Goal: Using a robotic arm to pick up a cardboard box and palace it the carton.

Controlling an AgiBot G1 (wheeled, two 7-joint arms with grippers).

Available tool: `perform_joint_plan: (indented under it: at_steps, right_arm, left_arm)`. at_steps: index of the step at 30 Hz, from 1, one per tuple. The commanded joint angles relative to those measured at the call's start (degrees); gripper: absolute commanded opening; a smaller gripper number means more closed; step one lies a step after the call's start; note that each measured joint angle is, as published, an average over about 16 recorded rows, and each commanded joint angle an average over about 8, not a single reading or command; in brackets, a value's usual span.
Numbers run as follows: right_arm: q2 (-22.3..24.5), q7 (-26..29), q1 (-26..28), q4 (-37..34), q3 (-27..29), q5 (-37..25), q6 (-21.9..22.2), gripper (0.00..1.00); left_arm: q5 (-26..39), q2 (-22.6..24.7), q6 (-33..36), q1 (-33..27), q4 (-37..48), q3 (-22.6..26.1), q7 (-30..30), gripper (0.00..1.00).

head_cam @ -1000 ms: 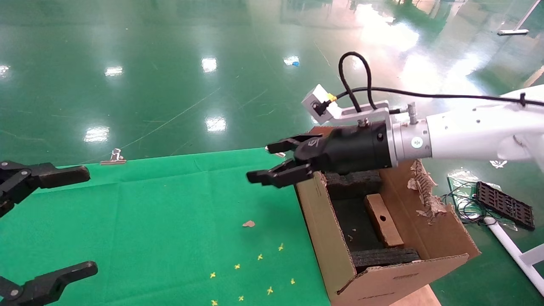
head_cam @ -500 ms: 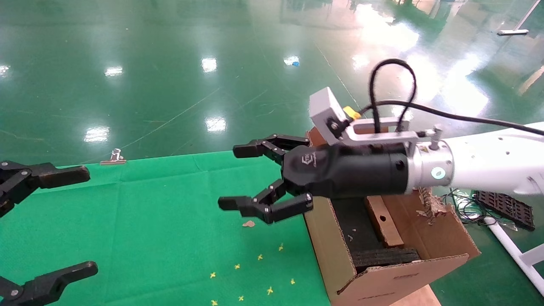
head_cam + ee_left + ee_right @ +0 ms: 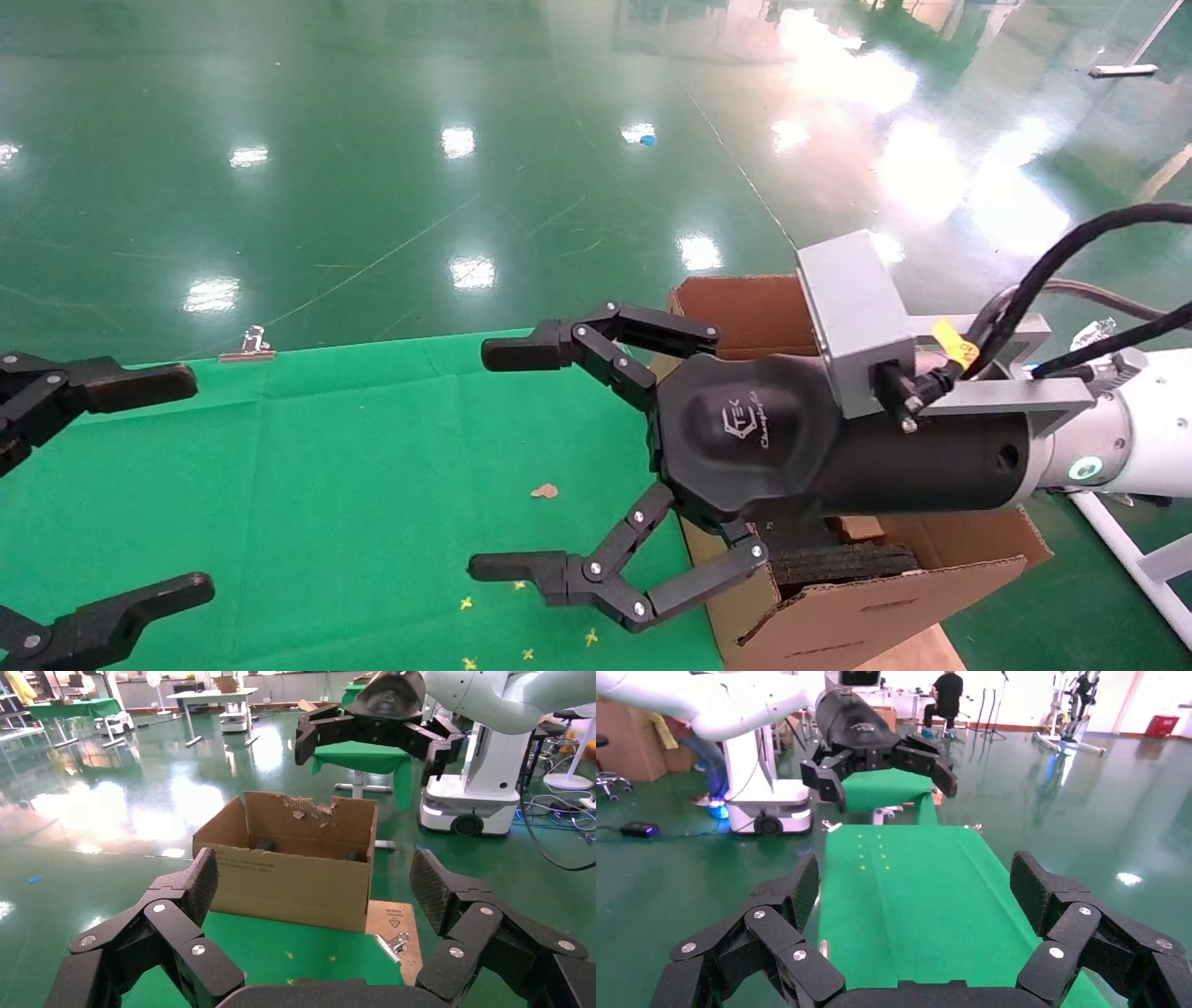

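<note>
— Over the green surface (image 3: 307, 466), beside the carton: what's there?

— Right gripper (image 3: 507, 461) on the robotic arm (image 3: 1150, 447), jaws spread wide, nothing between them. It hangs above the cloth, pointing toward the robot's left, long axis roughly level.

— Cardboard box?

— Partly hidden in the head view; the arm's black body covers most of the carton's inside.

— Carton?

— Carton (image 3: 838, 606) stands off the surface's right edge, flaps upright, one ragged flap (image 3: 309, 808) visible from the left wrist. Black foam block (image 3: 843, 562) shows along its near wall.

— Left gripper?

— Left gripper (image 3: 112, 485) parked at the surface's left edge, jaws wide, empty.
</note>
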Motion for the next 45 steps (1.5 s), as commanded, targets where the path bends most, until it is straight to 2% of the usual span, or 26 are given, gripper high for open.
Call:
perform_joint_plan:
  at_steps: [1,45]
  right_arm:
    - [0.27,-0.63,-1.53,1.46,1.89,0.69,-0.41,1.00]
    - [-0.04,-0.04,0.27,-0.25,-0.37,-0.16,0.09,1.00]
  left_arm:
    - [0.00,0.00,-0.01,0.00,0.01,0.00,0.00,1.00]
    - [-0.01,0.00,0.00,0.00,0.01,0.00,0.00,1.00]
